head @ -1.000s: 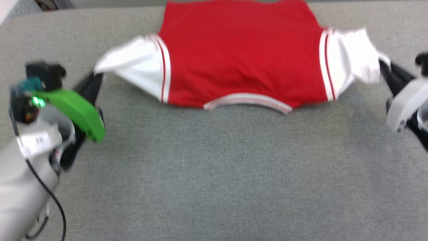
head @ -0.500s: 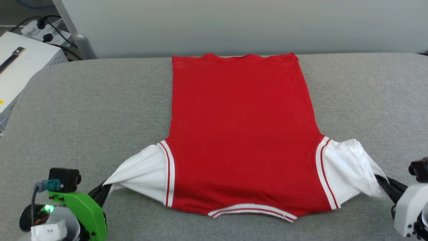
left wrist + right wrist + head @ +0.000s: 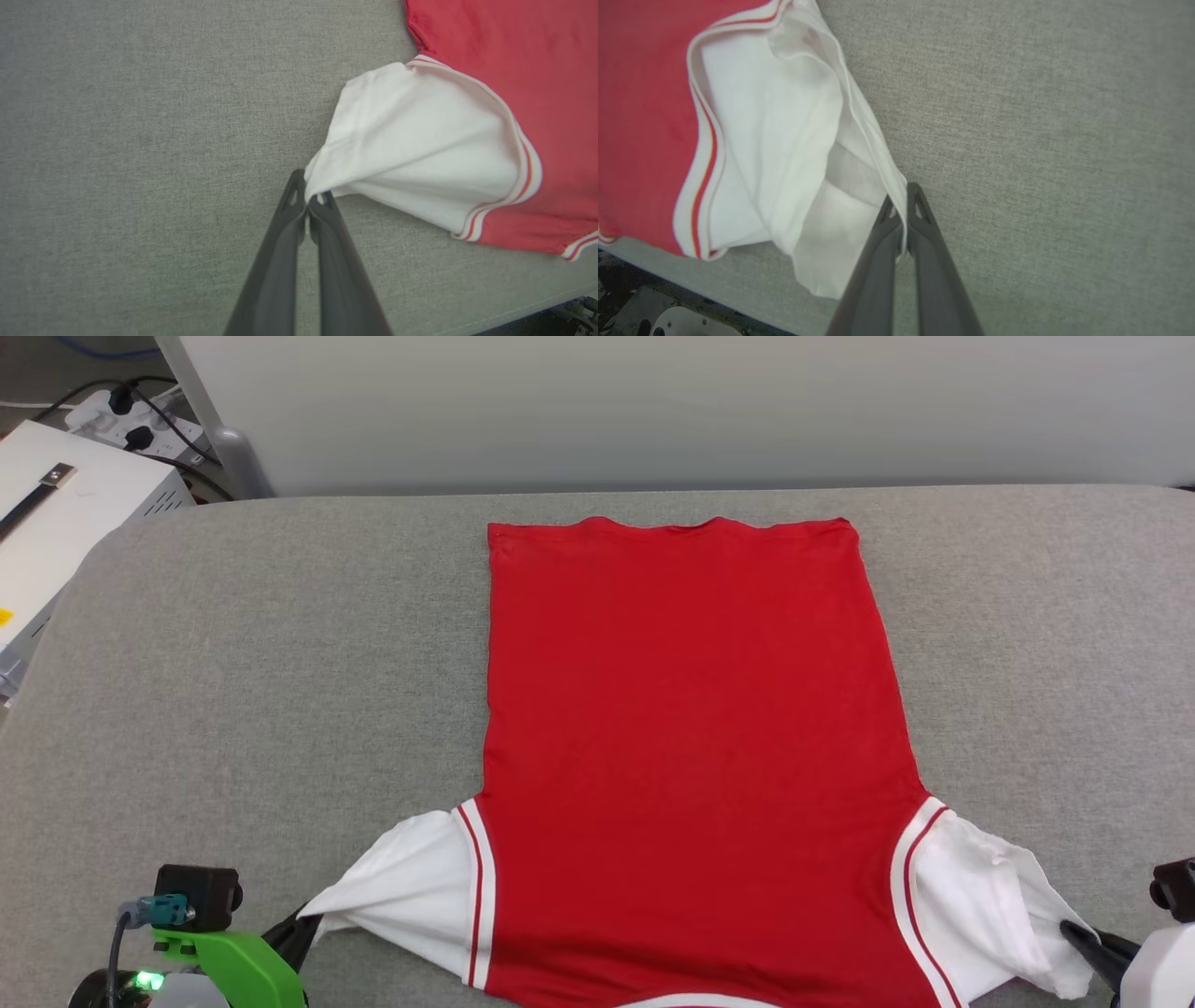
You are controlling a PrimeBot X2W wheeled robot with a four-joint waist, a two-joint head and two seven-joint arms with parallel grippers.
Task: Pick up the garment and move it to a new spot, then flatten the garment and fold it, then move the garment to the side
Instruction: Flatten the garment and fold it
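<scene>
- The left pincer (image 3: 308, 196) is pressed together on the tip of one white sleeve of the garment (image 3: 691, 737), and the sleeve is pulled taut from its fingertips.
- The right pincer (image 3: 903, 200) pinches the hem of the other white sleeve, with loose folds bunched just beside its fingers.
- Between and beyond both pincers, the red body lies flat on the grey cloth surface (image 3: 280, 663), bottom hem farthest away.
- Well beyond the left pincer, off the surface's far corner, sits a white box (image 3: 56, 523).

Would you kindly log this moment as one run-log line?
stage: flattening | garment: spread on grey surface, red side up | left gripper: shut on one white sleeve | right gripper: shut on other white sleeve
</scene>
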